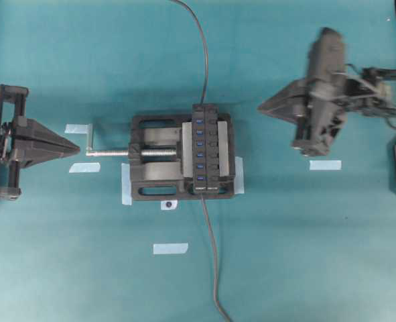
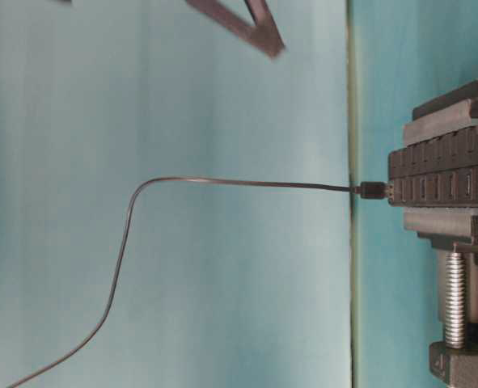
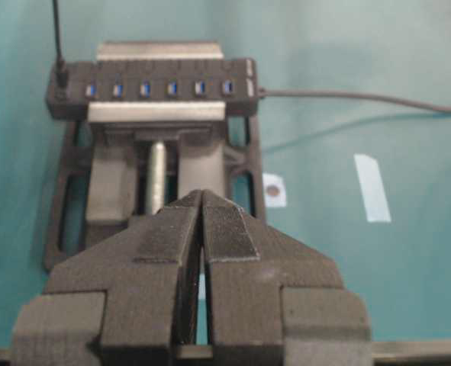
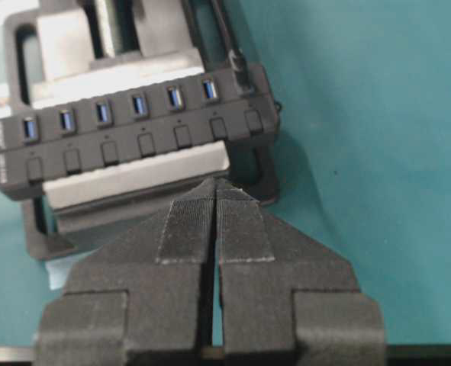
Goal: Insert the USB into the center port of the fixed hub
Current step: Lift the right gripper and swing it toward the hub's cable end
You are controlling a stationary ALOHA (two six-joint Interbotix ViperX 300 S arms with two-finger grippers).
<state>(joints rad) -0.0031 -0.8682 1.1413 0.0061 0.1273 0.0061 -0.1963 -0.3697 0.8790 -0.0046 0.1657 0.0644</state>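
The fixed hub (image 1: 206,149), a black bar with a row of blue ports, is clamped in a vise. The USB (image 3: 59,76) stands plugged into the end port farthest from the hub's own cable, and its thin cable (image 1: 199,47) leads off the far edge. The center port (image 3: 144,89) (image 4: 139,103) shows blue and holds nothing. My left gripper (image 1: 77,145) (image 3: 202,194) is shut and empty, pointing at the vise screw from the left. To the right of the hub, apart from it, my right gripper (image 1: 261,107) (image 4: 215,183) is shut and empty, its arm blurred.
The black vise (image 1: 151,188) has a silver screw (image 1: 110,153) sticking out to the left. The hub's thicker grey cable (image 1: 214,268) runs to the near edge. Several strips of blue tape (image 1: 170,248) (image 1: 325,164) lie on the teal table.
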